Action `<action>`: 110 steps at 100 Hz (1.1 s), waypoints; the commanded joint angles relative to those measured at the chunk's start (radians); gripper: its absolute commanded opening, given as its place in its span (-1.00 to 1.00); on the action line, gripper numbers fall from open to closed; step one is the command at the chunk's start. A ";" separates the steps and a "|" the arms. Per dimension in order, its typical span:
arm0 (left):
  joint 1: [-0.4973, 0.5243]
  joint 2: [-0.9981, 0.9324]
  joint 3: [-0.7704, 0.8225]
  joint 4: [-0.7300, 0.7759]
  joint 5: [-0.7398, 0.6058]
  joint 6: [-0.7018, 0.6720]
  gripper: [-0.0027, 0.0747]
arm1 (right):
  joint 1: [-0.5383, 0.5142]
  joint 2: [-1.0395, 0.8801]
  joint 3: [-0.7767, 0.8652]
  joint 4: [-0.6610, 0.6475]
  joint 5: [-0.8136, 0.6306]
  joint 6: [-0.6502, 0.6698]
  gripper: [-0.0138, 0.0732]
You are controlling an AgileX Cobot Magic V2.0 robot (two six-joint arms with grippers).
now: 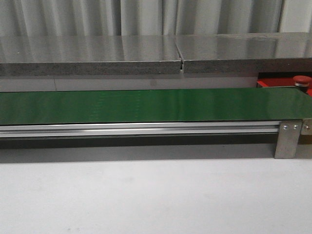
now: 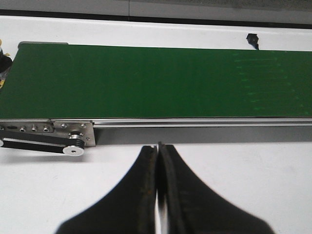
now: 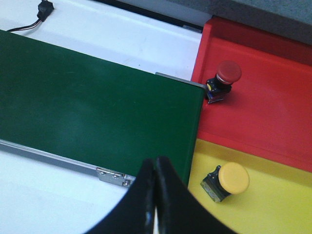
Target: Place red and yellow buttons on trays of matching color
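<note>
The right pincer [image 3: 155, 168] is pressed tight together and holds nothing. Just past it the yellow button [image 3: 229, 180] lies tipped on the yellow tray [image 3: 273, 204], its round cap facing up and its dark base pointing toward the green belt [image 3: 87, 107]. Farther on, the red button [image 3: 224, 78] sits on the red tray [image 3: 273, 102], cap up. The left pincer [image 2: 158, 148] is also pressed tight together over the white tabletop [image 2: 243, 165]. In the front view only a bit of red tray and button shows. No words can be read

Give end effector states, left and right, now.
Left end effector: closed, holding nothing.
Right end effector: closed, holding nothing.
</note>
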 commanded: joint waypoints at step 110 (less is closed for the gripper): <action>0.009 0.083 -0.071 -0.005 -0.126 -0.050 -0.98 | 0.001 -0.700 0.425 0.003 -0.075 -0.009 -0.84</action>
